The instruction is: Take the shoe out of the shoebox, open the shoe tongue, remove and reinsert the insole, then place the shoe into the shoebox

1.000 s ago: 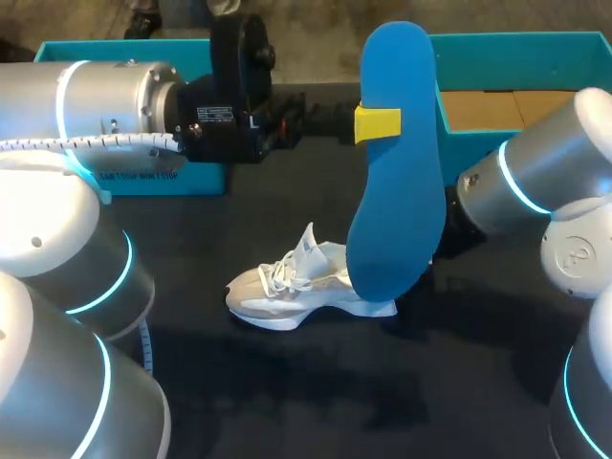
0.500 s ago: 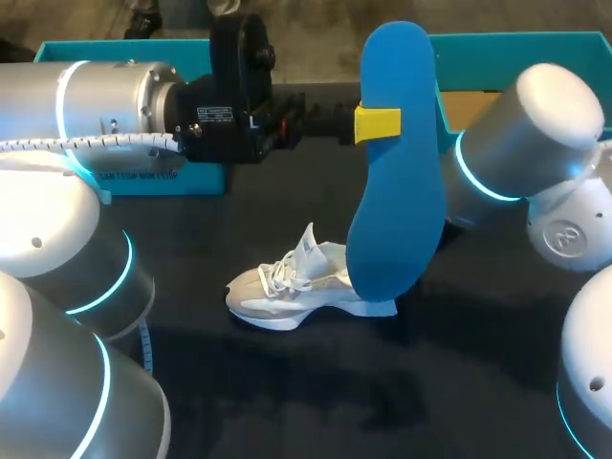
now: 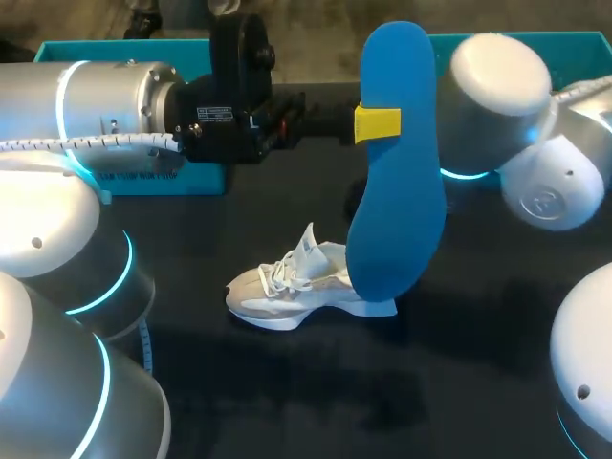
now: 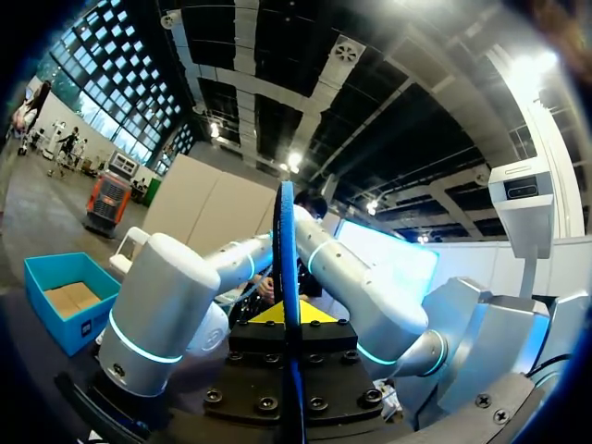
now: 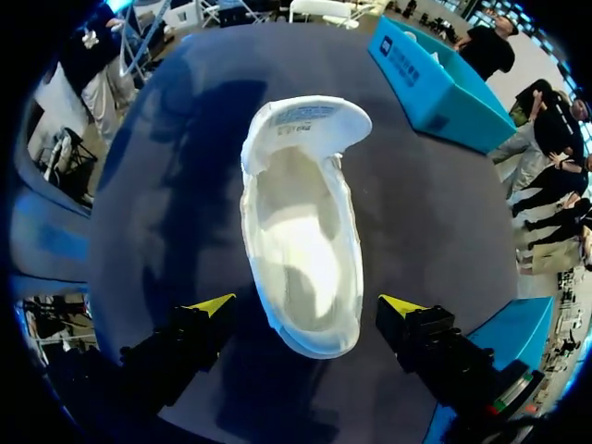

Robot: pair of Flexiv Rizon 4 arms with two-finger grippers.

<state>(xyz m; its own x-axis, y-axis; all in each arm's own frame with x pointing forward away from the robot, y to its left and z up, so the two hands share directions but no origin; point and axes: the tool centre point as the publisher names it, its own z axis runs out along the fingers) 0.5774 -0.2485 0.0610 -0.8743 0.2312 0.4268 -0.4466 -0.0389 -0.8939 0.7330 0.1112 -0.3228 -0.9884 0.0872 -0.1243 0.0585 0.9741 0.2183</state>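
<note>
A white shoe lies on the black table, its toe toward my left side. Above it my left gripper is shut on a blue insole, which hangs upright over the heel. The left wrist view shows the insole edge-on, pinched between the yellow tips of my left gripper. My right gripper hovers open over the shoe, one finger on each side of the heel and touching nothing. The tongue is folded back and the inside is bare. In the head view the insole hides my right gripper.
One teal shoebox part stands at the back left under my left arm. A second teal part is at the back right behind my right arm. The right wrist view shows a teal box beyond the shoe's toe.
My right arm has swung up and toward the middle, covering the back-right box. The left arm, the insole and the shoe have not moved.
</note>
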